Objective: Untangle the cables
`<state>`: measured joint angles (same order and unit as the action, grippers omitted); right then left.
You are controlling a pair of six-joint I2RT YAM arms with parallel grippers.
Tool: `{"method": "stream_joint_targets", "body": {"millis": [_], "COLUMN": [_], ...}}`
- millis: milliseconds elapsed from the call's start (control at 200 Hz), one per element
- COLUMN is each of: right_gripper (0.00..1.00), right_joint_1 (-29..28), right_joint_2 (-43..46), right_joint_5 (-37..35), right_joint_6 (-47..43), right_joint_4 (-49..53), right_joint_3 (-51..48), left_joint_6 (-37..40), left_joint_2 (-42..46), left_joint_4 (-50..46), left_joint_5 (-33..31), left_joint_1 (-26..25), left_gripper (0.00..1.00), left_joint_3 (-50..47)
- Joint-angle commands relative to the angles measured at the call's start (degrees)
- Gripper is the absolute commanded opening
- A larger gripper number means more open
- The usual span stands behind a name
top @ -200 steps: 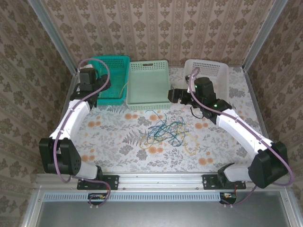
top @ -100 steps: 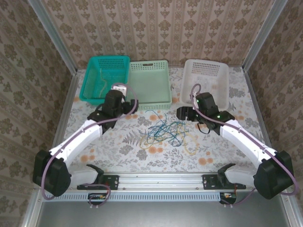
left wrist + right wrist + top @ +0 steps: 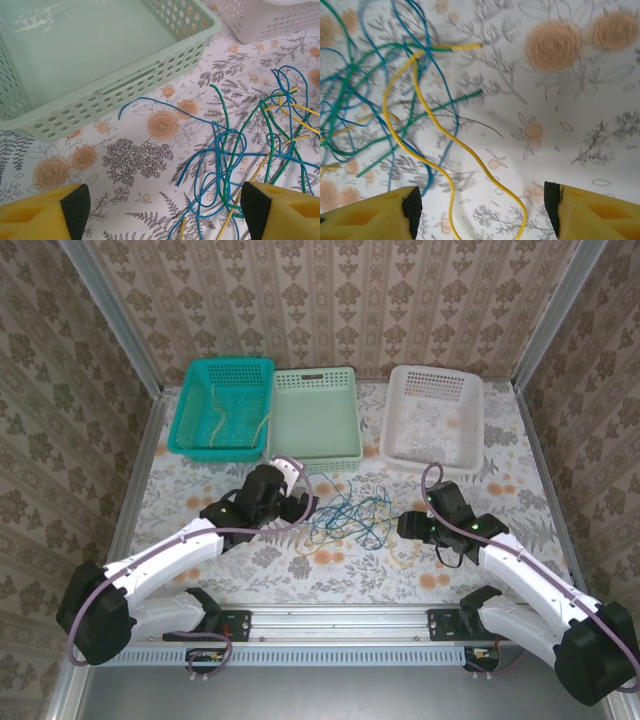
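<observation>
The cables [image 3: 348,517] lie as a loose tangle of blue, green and yellow wires on the flowered table, in front of the mint basket. My left gripper [image 3: 303,507] hovers at the tangle's left edge, open and holding nothing. In the left wrist view the tangle [image 3: 235,145] spreads toward the right finger of that gripper [image 3: 165,212]. My right gripper [image 3: 408,527] is at the tangle's right edge, also open. In its wrist view a yellow cable [image 3: 483,166] runs on the table between the fingers of the right gripper [image 3: 482,210], touching neither pad. Yellow cables [image 3: 215,415] lie in the teal basket.
Three baskets stand in a row along the back: teal [image 3: 232,364] on the left, mint [image 3: 315,373] in the middle, white [image 3: 435,372] on the right. The mint basket's perforated wall [image 3: 125,95] is close ahead of the left gripper. Metal rails border the table.
Both arms have swung from the baskets down toward me, to the tangle's two sides. The left gripper left the teal basket. The right jaws have narrowed somewhat.
</observation>
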<state>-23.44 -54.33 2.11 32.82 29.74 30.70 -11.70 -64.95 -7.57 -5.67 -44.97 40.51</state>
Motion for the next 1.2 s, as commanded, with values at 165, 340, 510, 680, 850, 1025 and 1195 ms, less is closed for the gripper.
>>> {"method": "stream_joint_targets", "body": {"millis": [165,340,510,680,850,1025,1195], "right_gripper": [0.73,0.68,0.24,0.00,0.00,0.00,0.00], "right_joint_1": [-1.2,-1.6,-2.0,-2.5,-2.5,-2.5,-2.5], "right_joint_2": [-6.6,-13.0,-12.9,-2.5,5.1,5.0,6.3], "right_joint_5": [-2.1,0.7,-1.3,0.5,8.1,20.1,23.0], "right_joint_6": [-3.6,-4.3,-3.9,-5.5,-6.2,-4.6,-3.7], "right_joint_4": [-0.9,-3.3,-3.5,-1.4,2.7,-0.2,-3.5], "right_joint_3": [0.8,0.9,1.3,2.8,7.8,12.4,16.7], "left_joint_6": [-2.2,-3.7,-3.3,-3.5,-4.0,-4.3,-3.5], "left_joint_2": [1.9,3.4,4.5,4.4,3.3,3.2,6.3], "left_joint_4": [2.2,3.0,2.3,2.3,2.9,2.8,1.2], "left_joint_5": [0.4,-0.9,-1.9,-2.4,-2.7,-2.6,-4.4], "left_joint_1": [-0.6,-0.6,-0.6,-0.6,-0.6,-0.6,-0.6], "left_gripper": [0.82,0.82,0.83,0.83,0.83,0.83,0.83], "left_joint_3": [0.0,-1.5,-1.8,-2.4,-2.6,-2.3,-2.2]}}
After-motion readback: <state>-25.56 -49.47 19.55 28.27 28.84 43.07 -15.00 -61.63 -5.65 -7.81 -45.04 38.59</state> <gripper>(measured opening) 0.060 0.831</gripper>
